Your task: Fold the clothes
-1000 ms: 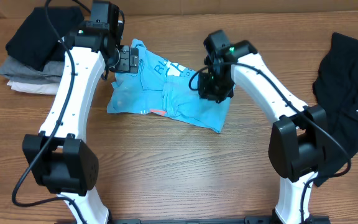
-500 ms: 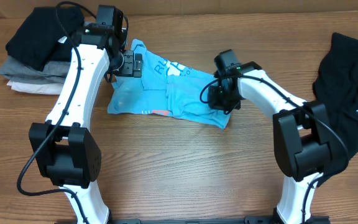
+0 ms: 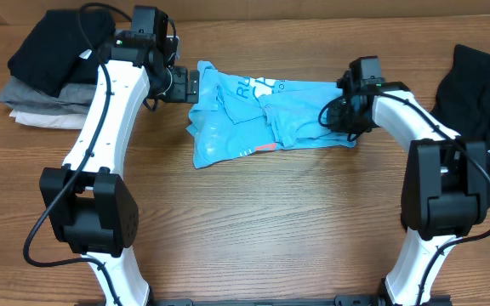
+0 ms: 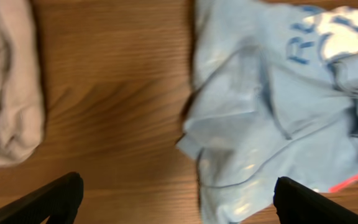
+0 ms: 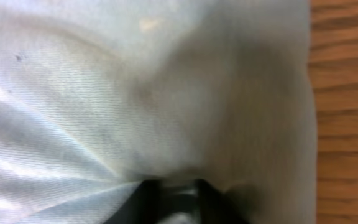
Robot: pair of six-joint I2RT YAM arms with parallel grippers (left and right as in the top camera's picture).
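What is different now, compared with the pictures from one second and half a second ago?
The right gripper, slightly open and pressed on the right part of the light blue T-shirt, moved to the right and dragged the shirt toward the loose black garment. The shirt now lies further right and more stretched out. The left gripper stayed open near the shirt's left edge, holding nothing. That garment and the folded pile did not move.
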